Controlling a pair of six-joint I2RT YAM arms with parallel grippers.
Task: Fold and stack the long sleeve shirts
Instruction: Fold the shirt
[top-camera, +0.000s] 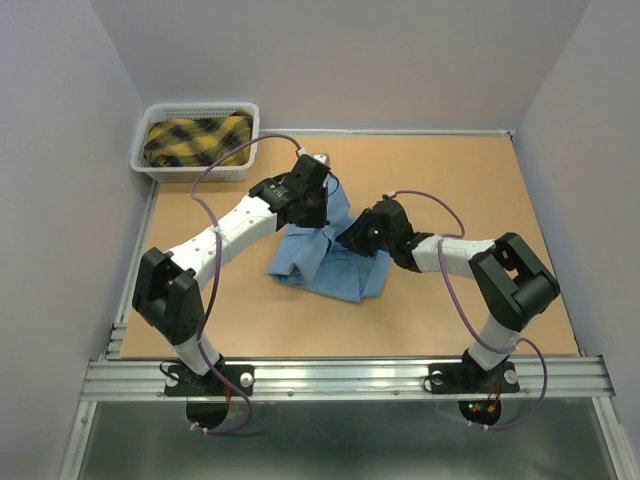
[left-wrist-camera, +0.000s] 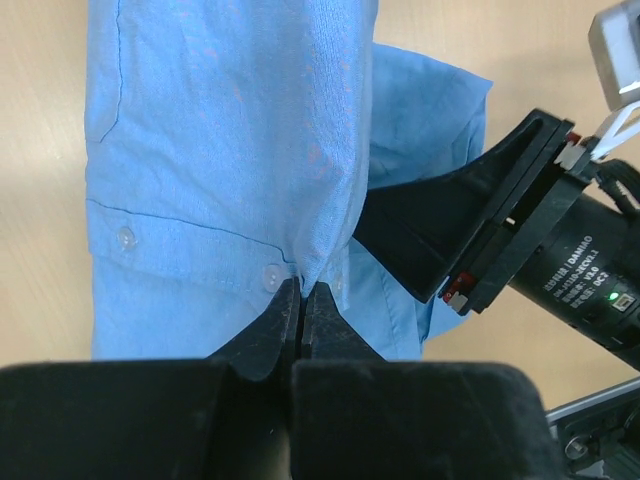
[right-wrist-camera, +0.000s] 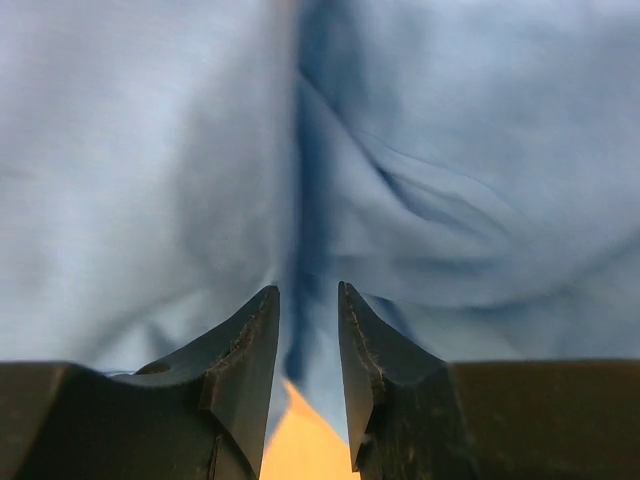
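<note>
My left claw (left-wrist-camera: 301, 300) clamps the light blue button-front cloth shirt (left-wrist-camera: 220, 130), stretched lengthwise ahead; right claw (right-wrist-camera: 308, 290) stands slightly apart.

The plain light blue button-front cloth shirt (top-camera: 330, 270) is one solid colour, unpatterned, with clear pale buttons (left-wrist-camera: 125, 238). The flat wooden desk (top-camera: 480, 180) is tan. The white plastic lattice basket (top-camera: 148, 165) holds a yellow-and-black plaid cloth (top-camera: 197, 140). Purple cables (top-camera: 205, 195) trail from the white-and-black left arm (top-camera: 228, 232) and right arm (top-camera: 450, 256). The left gripper (left-wrist-camera: 301, 292) and right gripper (right-wrist-camera: 308, 292) are black.
</note>
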